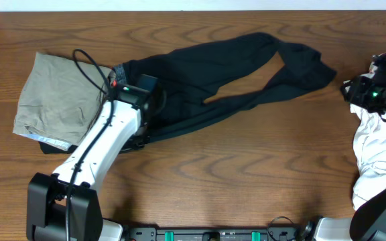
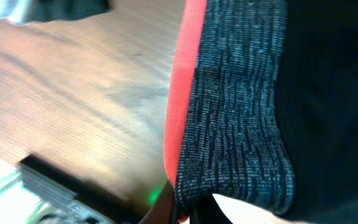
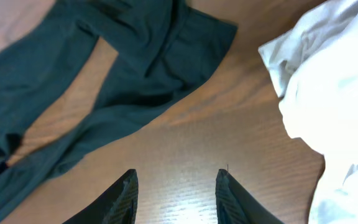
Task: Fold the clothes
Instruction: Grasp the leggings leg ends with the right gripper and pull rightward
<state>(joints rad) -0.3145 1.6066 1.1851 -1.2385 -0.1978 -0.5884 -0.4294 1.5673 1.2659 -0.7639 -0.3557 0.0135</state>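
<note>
Trousers (image 1: 233,73) of black soft fabric: my left gripper (image 2: 191,214) is clamped on their heather-grey waistband (image 2: 235,124); right gripper (image 3: 176,177) half-open, empty.

Wood-grain bench (image 1: 233,181) carries a khaki-grey garment (image 1: 55,97) lying neatly folded near its left edge and a heap of white fabric (image 1: 374,150) at its right edge, partly out of frame, the two well apart.
</note>
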